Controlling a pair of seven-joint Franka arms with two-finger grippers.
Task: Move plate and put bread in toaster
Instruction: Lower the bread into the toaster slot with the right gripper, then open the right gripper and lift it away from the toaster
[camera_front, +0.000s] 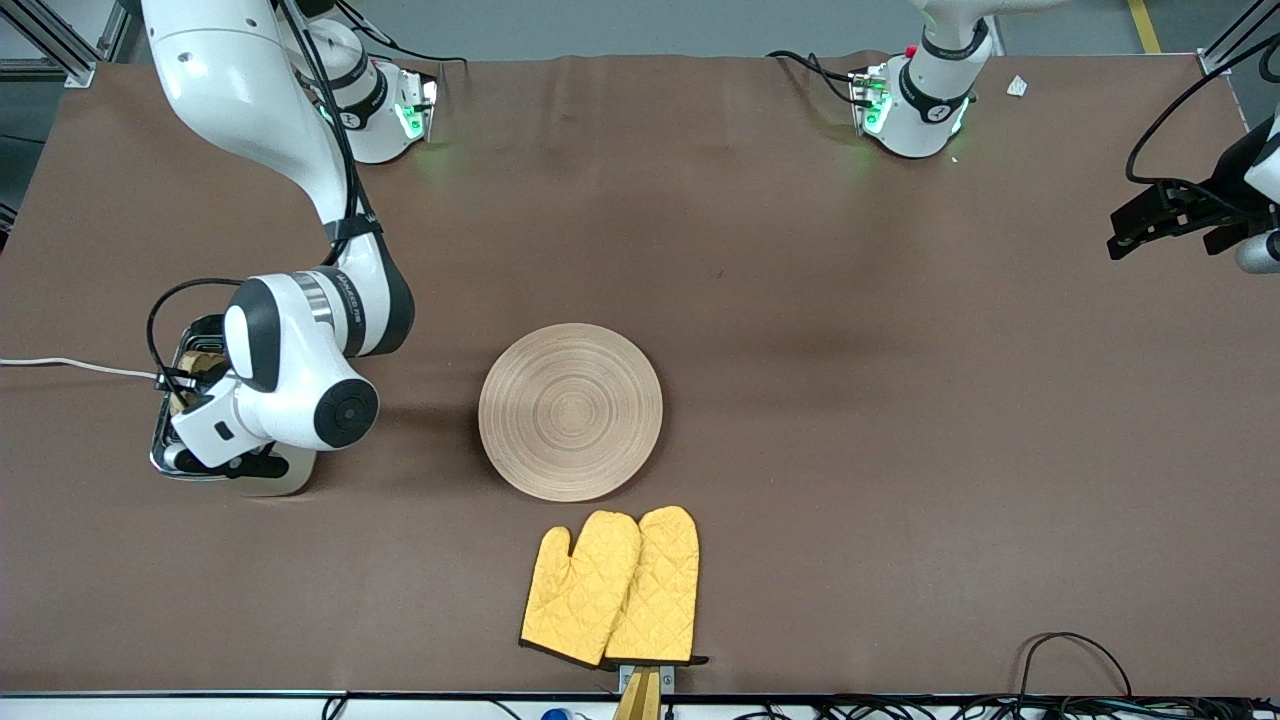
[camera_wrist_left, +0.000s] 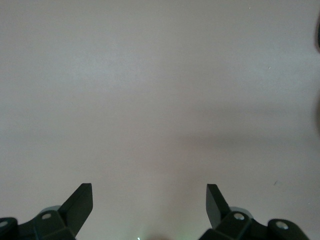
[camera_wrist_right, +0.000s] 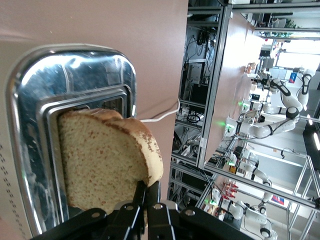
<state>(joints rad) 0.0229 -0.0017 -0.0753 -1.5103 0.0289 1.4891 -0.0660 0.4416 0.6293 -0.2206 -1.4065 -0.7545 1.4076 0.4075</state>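
Note:
My right gripper (camera_wrist_right: 146, 192) is shut on one edge of the brown bread slice (camera_wrist_right: 105, 160). It holds the slice on edge over the toaster's chrome top (camera_wrist_right: 75, 70), with the slice's other end at a slot. In the front view the toaster (camera_front: 165, 440) stands at the right arm's end of the table, mostly covered by the right hand. A bit of bread (camera_front: 205, 365) shows there. The round light-wood plate (camera_front: 570, 410) lies bare at the table's middle. My left gripper (camera_wrist_left: 150, 197) is open and empty over bare table at the left arm's end (camera_front: 1130, 235).
A pair of yellow oven mitts (camera_front: 615, 585) lies nearer to the front camera than the plate, by the table's edge. The toaster's white cord (camera_front: 60, 365) runs off the right arm's end of the table. A brown cloth (camera_front: 900, 400) covers the table.

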